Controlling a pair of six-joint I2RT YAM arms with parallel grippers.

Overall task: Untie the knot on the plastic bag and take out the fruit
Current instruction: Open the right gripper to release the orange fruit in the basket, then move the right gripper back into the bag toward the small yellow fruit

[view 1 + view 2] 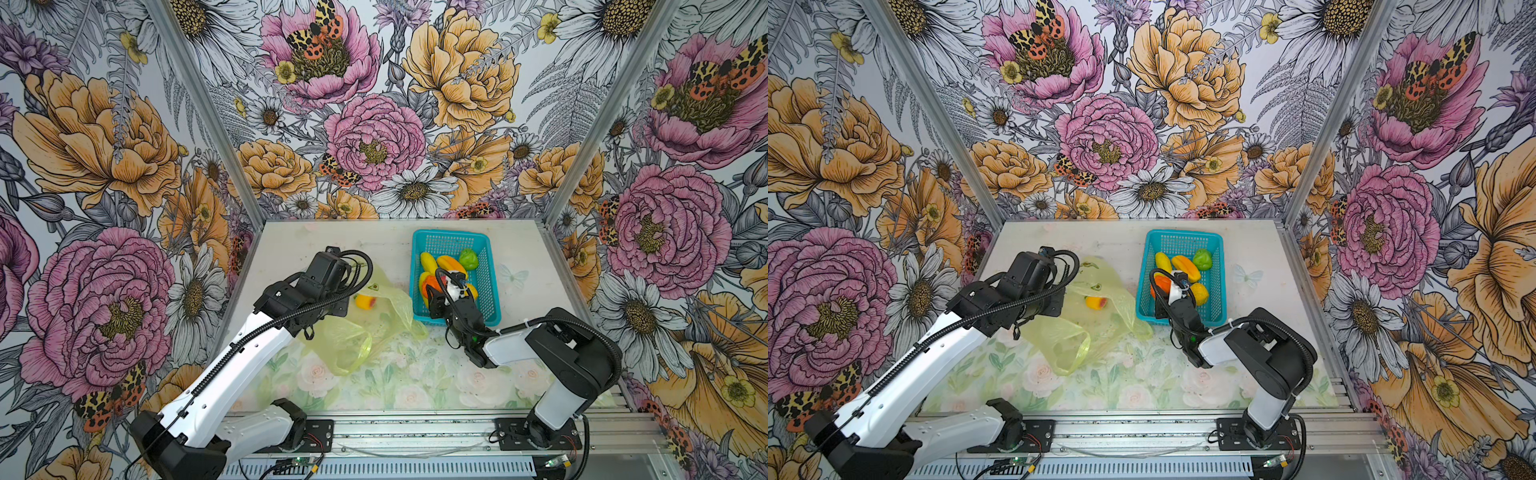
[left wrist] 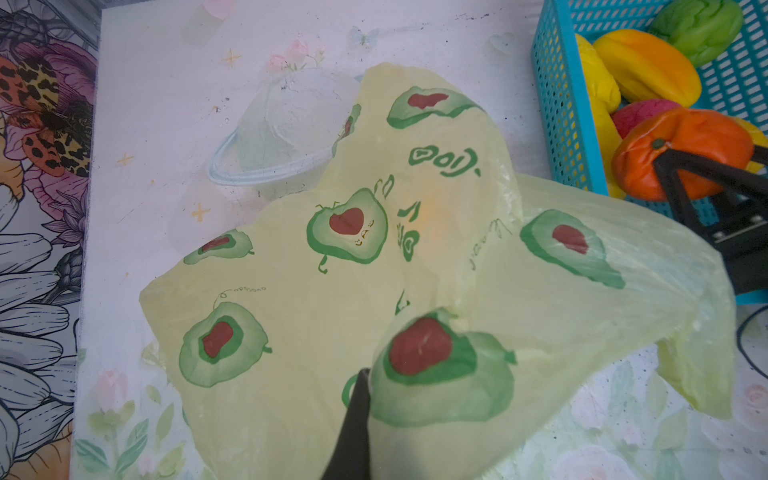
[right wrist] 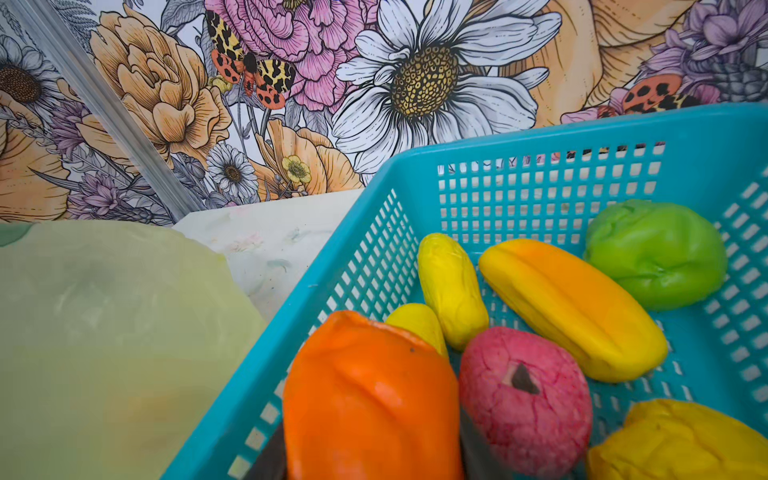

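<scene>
An orange toy fruit (image 3: 365,395) hangs clenched in the right tool (image 3: 374,440) over the teal basket (image 3: 540,137), at the near corner on the side facing the bag. A pink-red fruit (image 3: 519,415) and a small yellow one (image 3: 415,324) lie just beside and below it. From where I stand the drop looks to be straight down, since the basket floor sits under the orange and not off to one side. I cannot tell whether the orange already touches the fruit beneath.

One yellow-and-red fruit (image 1: 365,301) lies inside the plastic bag (image 1: 390,303), which is spread on the bench (image 1: 374,241) just left of the basket, between the two arms. Its long axis runs roughly left to right. No knot shows, and what looks like the bag's open mouth faces the front of the bench.

The left tool (image 2: 364,386) is pinched shut on a fold of the bag's film and stands nearest that last fruit. It is busy with the bag, though, so the pick would likely fall to the right tool — its reach would run leftward, over the basket's rim and into the bag.
</scene>
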